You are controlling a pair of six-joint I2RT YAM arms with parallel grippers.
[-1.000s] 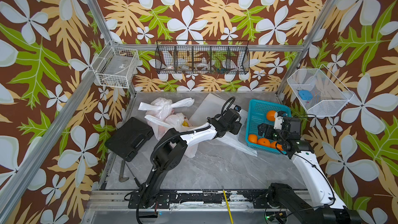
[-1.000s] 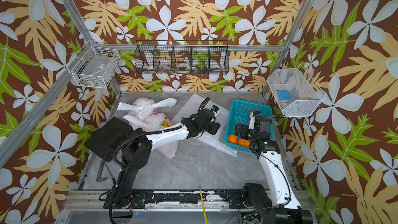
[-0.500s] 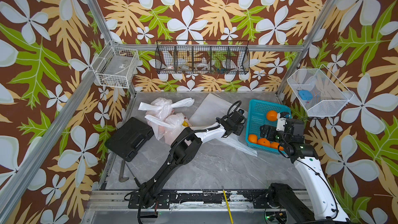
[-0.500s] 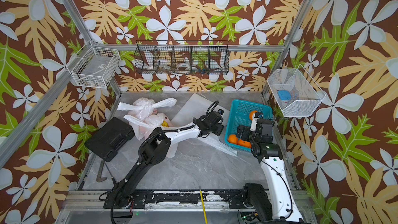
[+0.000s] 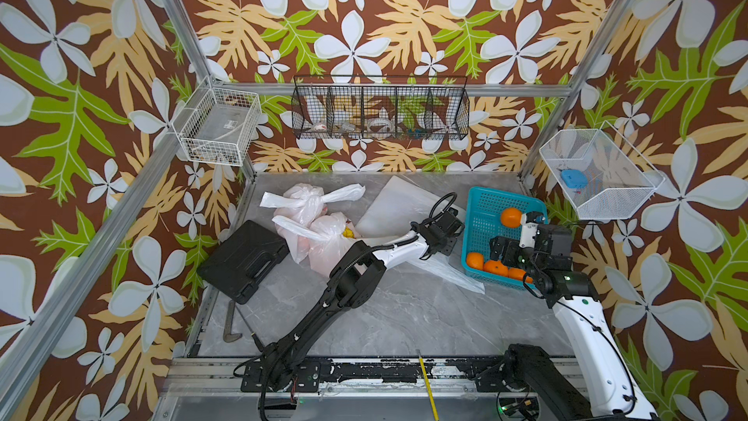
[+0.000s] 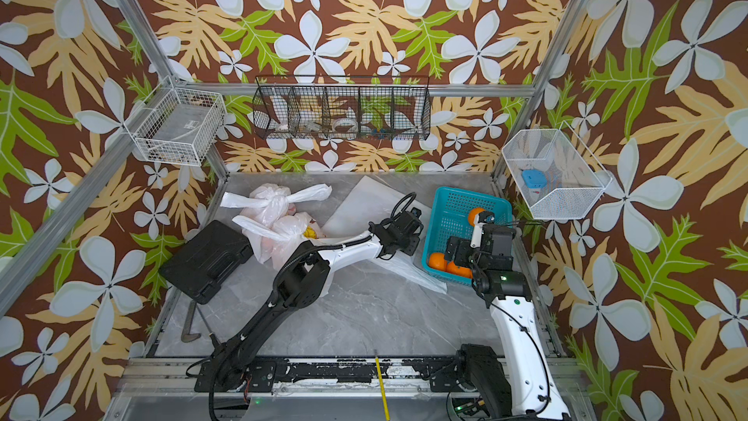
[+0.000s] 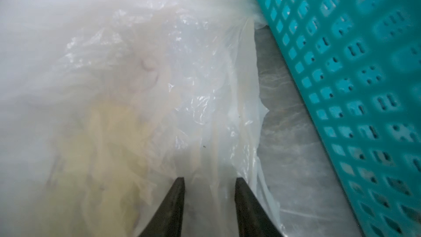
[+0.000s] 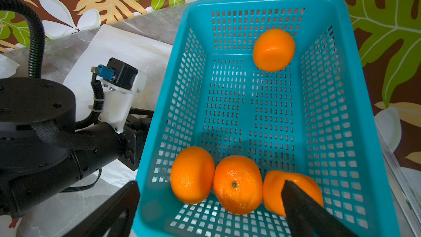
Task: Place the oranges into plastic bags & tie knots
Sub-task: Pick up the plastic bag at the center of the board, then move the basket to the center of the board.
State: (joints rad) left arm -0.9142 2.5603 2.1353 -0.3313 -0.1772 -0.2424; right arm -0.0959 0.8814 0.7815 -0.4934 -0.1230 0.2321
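Observation:
Several oranges [image 8: 238,184] lie in the teal basket [image 8: 369,133], three along its near wall and one [image 5: 511,217] at the far end. My right gripper [image 8: 210,184] hangs open above that near wall, one finger over the basket and the other over an orange [image 8: 273,190]. Two filled plastic bags [image 5: 307,206] [image 5: 334,238] sit at the back left, and the farther one has a knot [image 5: 321,197] with strip ends sticking out sideways. A third bag [image 7: 205,87] lies flat beside the basket. My left gripper [image 7: 209,180] is down on its film, jaws narrowly apart.
A black case [image 5: 243,261] and a metal tool [image 5: 230,326] lie at the table's left. A flat white sheet [image 5: 396,208] is behind the left arm. Wire baskets [image 5: 380,113] hang on the walls. A yellow stick [image 5: 427,382] crosses the front rail.
My left arm has stretched farther right toward the basket, and its jaws have narrowed over the flat bag. The right gripper has barely shifted and stays wide.

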